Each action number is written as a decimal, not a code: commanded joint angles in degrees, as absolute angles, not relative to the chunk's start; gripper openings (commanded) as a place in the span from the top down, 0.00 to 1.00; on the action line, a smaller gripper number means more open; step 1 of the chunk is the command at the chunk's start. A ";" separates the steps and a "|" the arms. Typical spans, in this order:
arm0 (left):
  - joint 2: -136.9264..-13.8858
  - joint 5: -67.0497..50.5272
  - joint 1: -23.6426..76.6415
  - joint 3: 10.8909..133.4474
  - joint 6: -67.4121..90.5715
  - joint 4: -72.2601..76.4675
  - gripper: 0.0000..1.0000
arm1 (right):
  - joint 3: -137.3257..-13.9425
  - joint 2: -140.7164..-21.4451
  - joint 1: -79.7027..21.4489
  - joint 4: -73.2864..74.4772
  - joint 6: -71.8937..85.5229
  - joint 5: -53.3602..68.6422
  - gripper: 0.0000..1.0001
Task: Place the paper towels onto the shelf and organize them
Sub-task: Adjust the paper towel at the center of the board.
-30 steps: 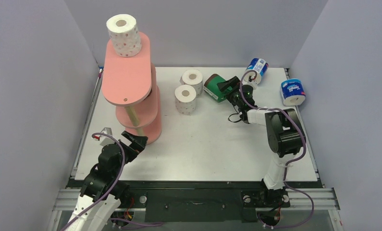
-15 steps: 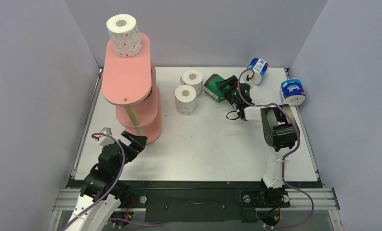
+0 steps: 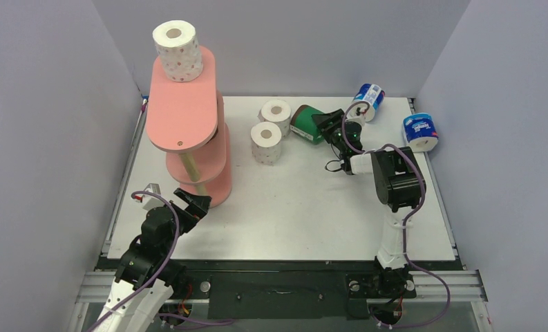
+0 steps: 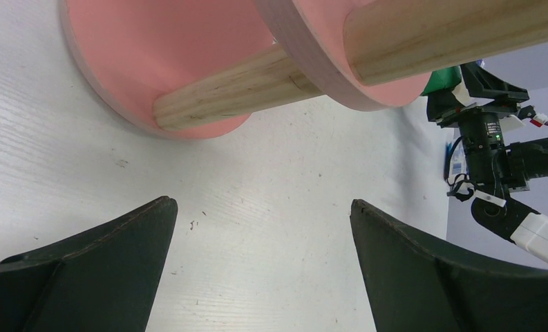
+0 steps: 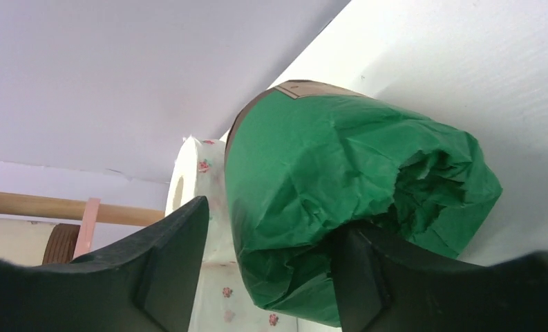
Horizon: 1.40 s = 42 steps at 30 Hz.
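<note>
On the top board of the salmon-pink shelf (image 3: 184,111) stands one white roll with red dots (image 3: 177,48). Two more dotted rolls (image 3: 276,113) (image 3: 266,140) stand upright on the table. Beside them a green-wrapped roll (image 3: 304,123) lies on its side. My right gripper (image 3: 324,122) straddles the rim of that green roll (image 5: 326,180). One finger (image 5: 374,277) sits in the crumpled end hollow. The other finger (image 5: 167,263) is outside, a thin gap off the wrapper, so the right gripper (image 5: 271,221) is open. My left gripper (image 4: 262,203) is open and empty by the shelf's foot (image 4: 174,55).
Two blue-white wrapped rolls (image 3: 369,99) (image 3: 420,131) lie at the far right, near the back and side walls. Grey walls close in the table on three sides. The shelf's wooden posts (image 4: 236,93) stand right ahead of the left gripper (image 3: 191,204).
The right gripper has pushed forward onto the green roll and its jaws have narrowed round the rim. The roll has shifted slightly left. The left arm has not moved.
</note>
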<state>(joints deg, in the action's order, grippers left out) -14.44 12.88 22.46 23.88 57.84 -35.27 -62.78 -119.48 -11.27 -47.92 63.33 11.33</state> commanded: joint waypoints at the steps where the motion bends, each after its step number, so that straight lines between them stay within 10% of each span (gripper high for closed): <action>1: -14.53 13.70 22.76 24.66 58.00 -34.48 0.04 | -63.41 -121.13 -10.91 -56.34 64.42 13.22 0.47; 21: -13.10 13.58 22.77 24.69 57.66 -34.98 0.04 | -52.64 -106.96 -9.09 -55.19 63.21 14.69 0.74; 33: -12.36 12.23 23.52 24.69 57.52 -34.68 0.04 | -52.63 -71.62 -21.62 -3.17 31.84 -0.76 0.74; 42: -12.28 11.96 23.56 23.83 58.87 -33.80 0.04 | -65.36 -67.17 -41.97 28.43 14.20 -13.90 0.73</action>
